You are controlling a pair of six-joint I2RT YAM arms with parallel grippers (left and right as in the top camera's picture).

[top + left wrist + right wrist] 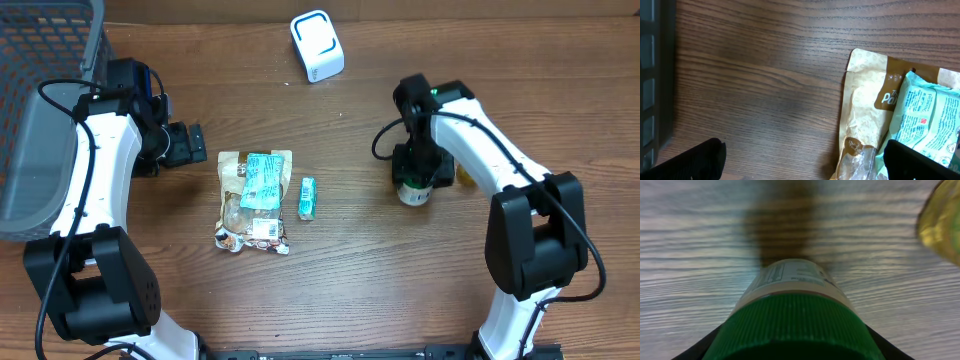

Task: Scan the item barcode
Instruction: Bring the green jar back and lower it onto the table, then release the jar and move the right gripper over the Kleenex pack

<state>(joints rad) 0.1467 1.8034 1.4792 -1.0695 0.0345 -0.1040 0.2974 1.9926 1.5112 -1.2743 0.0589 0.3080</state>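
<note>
Item: small bottle (413, 193) with a green ribbed cap and a white labelled body. It is held just above the table (350, 285) right of centre, well apart from the white scanner (317, 45).
Right gripper (416, 168): jaws closed on the cap's sides.
Left gripper (188, 146): jaws wide and empty, beside the snack pouch (254, 200).
Handling (my judgement): rigid and light; the ribs aid grip. Hold it high, leaving the label clear.

Nearly the whole overhead view is filled by a wooden table (400, 300): dark brown, with the grain run left to right. A grey mesh basket (35, 60) is seen at the far left, cut off by the frame edge. A pale strip (450, 8) is seen beyond the table's far edge; what it is cannot be told. The top is evenly lit, and the shadows are soft.
</note>
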